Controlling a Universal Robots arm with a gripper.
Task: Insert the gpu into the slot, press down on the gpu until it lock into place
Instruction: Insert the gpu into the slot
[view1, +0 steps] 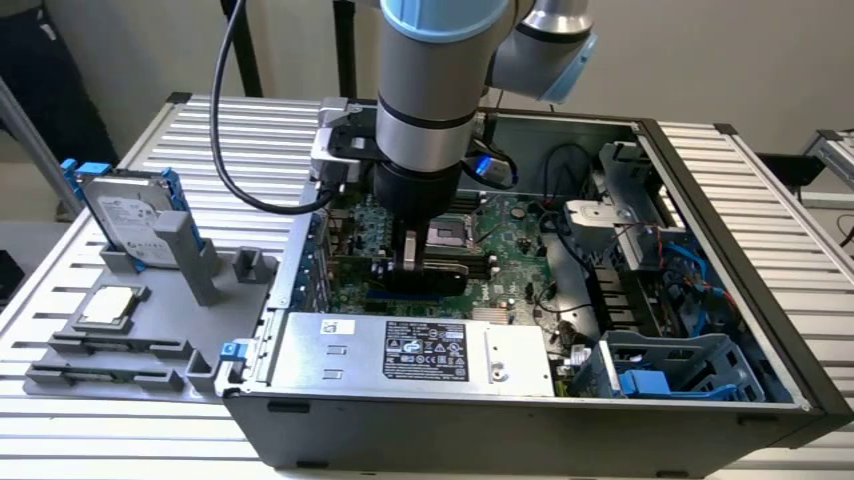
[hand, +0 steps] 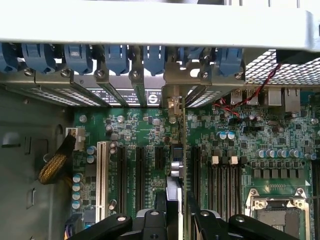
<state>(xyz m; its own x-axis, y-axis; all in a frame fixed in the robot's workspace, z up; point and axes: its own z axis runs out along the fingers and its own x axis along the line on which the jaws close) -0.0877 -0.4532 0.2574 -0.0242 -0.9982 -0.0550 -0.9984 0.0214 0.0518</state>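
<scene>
One card, one slot, and as far as I can judge it's the insert step that's in hand. The claw (view1: 416, 262) is clenched on the gpu (view1: 434, 280), gripping it by the top so it stands on edge inside the open case (view1: 534, 430) on the worktop (view1: 160, 440). The card sits over the edge of the motherboard (view1: 514, 250) nearest the grey power supply box (view1: 414, 350), right above the slot (view1: 390, 296). A sliver of blue peeks out under its lower edge. I can't tell if the contacts are in or just above it.

In the wrist view the card is edge-on between the fingers (hand: 150, 222), running parallel to the black slots (hand: 140, 170).

It doesn't look locked to me. My take is that it needs the card kept plumb and in line with the slot, with pressure going straight down and no twisting.
</scene>
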